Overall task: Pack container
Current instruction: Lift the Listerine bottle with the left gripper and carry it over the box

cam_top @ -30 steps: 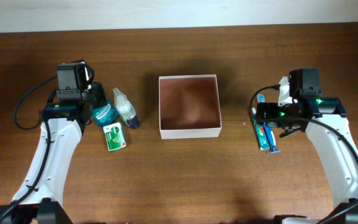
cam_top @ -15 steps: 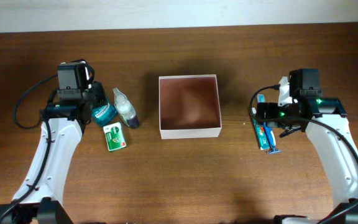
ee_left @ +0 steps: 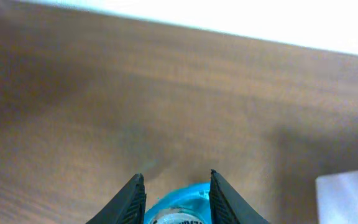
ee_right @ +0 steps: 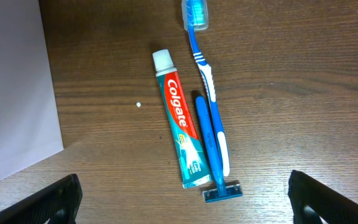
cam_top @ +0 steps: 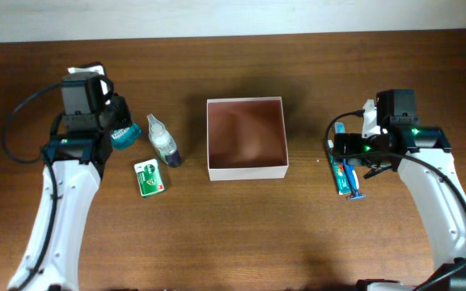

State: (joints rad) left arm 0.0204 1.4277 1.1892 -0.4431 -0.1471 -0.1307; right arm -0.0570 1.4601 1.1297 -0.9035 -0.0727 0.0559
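Observation:
The container [cam_top: 247, 171] is a square shallow box with white walls and a reddish-brown inside, at the table's middle, with nothing in it. My left gripper [cam_top: 116, 132] is shut on a teal mouthwash bottle [cam_top: 124, 136] and holds it off the table, left of the container; the left wrist view shows the bottle [ee_left: 178, 200] between the jaws [ee_left: 176, 177]. My right gripper [cam_top: 337, 150] is open and empty over a toothpaste tube [ee_right: 180, 130], a blue toothbrush [ee_right: 205, 68] and a blue razor [ee_right: 212, 155], which lie side by side between its fingers [ee_right: 182, 186].
A small clear bottle [cam_top: 163, 143] and a green box [cam_top: 149, 178] lie on the table between my left arm and the container. The container's white wall shows at the left of the right wrist view [ee_right: 11, 93] and at the right edge of the left wrist view [ee_left: 353, 196].
My left gripper has risen and moved a little left and back with the teal bottle in it. The right arm has not moved.

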